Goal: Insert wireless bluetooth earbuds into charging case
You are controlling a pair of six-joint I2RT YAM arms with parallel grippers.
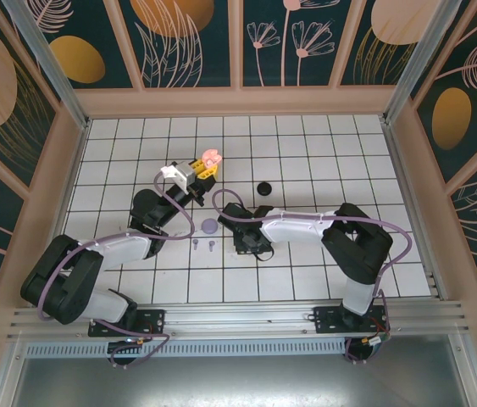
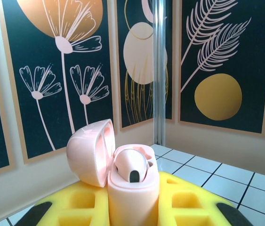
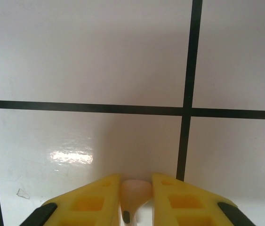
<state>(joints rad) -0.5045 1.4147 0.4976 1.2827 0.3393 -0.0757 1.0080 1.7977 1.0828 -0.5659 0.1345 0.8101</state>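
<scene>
The left gripper [image 2: 132, 214] clamps the open pink case [image 2: 131, 190] upright, its lid swung to 9 o'clock, apparently to present the free socket beside the seated earbud [image 2: 133, 165]. At the case's 5 o'clock, the right gripper [image 3: 136, 207] pinches the second pink earbud [image 3: 133, 192] narrowly over the tiled table [image 3: 76, 56]

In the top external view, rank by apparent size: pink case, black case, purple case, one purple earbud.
pink case, raised nearer the camera, so unsure
black case and purple case, alike
purple earbud

Left gripper [image 1: 207, 166], aimed toward two o'clock, clamps a pink case [image 2: 132, 193]. Right gripper [image 3: 135, 181], reaching toward nine o'clock, pinches a pink earbud [image 3: 134, 192].
</scene>
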